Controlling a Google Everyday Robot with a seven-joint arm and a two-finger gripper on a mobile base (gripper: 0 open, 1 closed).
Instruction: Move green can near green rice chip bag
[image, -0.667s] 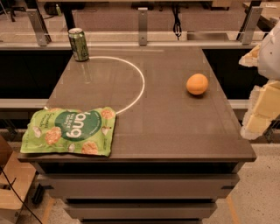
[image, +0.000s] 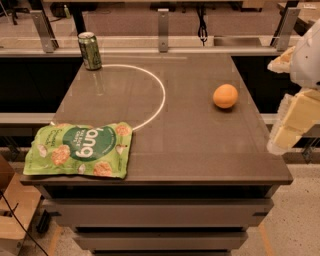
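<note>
The green can (image: 89, 50) stands upright at the far left corner of the dark table (image: 200, 150), on a white arc line. The green rice chip bag (image: 80, 150) lies flat at the near left corner, hanging slightly over the left edge. My gripper (image: 295, 120) is a pale cream shape at the right edge of the view, beyond the table's right side and far from both the can and the bag. It holds nothing that I can see.
An orange (image: 225, 96) sits on the right part of the table. A white arc line (image: 159, 100) curves across the left half. A metal rail with posts (image: 163, 30) runs behind the table.
</note>
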